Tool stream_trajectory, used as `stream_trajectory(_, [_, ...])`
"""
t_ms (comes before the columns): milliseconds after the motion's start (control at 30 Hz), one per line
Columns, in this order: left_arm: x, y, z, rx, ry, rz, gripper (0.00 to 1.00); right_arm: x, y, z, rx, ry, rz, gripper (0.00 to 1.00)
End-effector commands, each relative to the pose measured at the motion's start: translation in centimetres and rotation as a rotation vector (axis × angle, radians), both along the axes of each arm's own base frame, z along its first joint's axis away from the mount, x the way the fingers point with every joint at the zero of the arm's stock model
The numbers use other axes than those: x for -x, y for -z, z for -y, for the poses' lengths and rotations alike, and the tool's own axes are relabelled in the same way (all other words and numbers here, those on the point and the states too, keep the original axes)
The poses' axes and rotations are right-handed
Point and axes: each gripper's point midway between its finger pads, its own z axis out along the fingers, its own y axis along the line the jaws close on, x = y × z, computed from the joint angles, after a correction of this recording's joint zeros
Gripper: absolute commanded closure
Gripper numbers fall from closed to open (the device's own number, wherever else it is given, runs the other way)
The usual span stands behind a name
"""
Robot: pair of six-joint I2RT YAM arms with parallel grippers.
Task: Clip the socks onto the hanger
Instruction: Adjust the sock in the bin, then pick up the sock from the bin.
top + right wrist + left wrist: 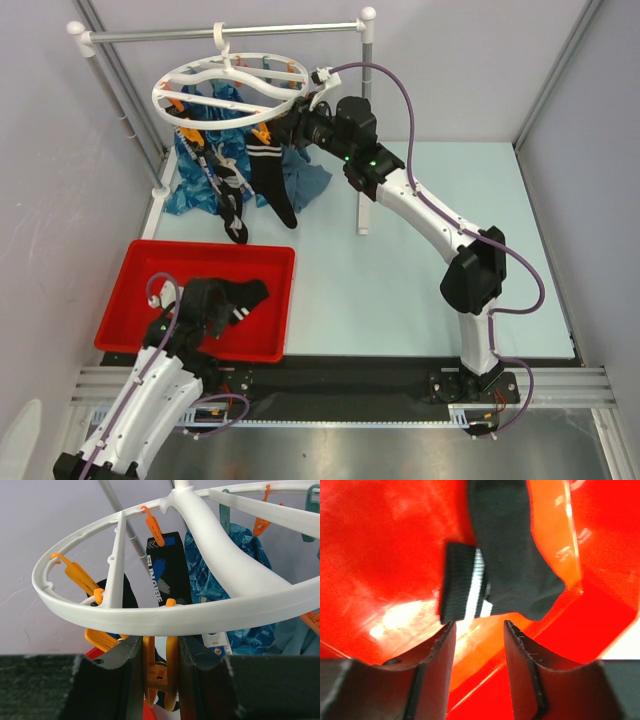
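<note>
The white ring hanger [240,92] hangs from the rail by its hook, with orange clips round the rim. Three black socks hang from it: one with white stripes [271,180] and two with white lettering [229,200]. My right gripper [287,130] is at the ring's near rim. In the right wrist view it [159,647] is shut on an orange clip [161,672] just under the ring [200,617]. Another black sock [246,294] lies in the red bin [130,290]. My left gripper [477,630] is open and empty, just short of the sock's striped cuff [465,587].
A blue patterned cloth [198,175] hangs behind the clipped socks. The grey rail stand [365,120] has posts at the left and right, and the right post stands close to my right arm. The red bin's far wall [555,535] lies beyond the sock.
</note>
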Motion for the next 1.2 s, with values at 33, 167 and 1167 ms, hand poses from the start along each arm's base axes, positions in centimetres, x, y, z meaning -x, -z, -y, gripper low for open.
stream_trajectory(33, [0.9, 1.8, -0.6, -0.019, -0.039, -0.06, 0.5, 1.8, -4.2, 0.8, -0.054, -0.019, 0.063, 1.0])
stream_trajectory(167, [0.3, 3.0, -0.1, -0.003, -0.033, -0.066, 0.5, 1.9, -4.2, 0.7, -0.052, -0.02, 0.064, 1.0])
stream_trajectory(1167, [-5.1, -16.3, 3.3, -0.229, 0.511, 0.617, 1.0, 2.0, -4.0, 0.6, -0.046, -0.02, 0.071, 1.0])
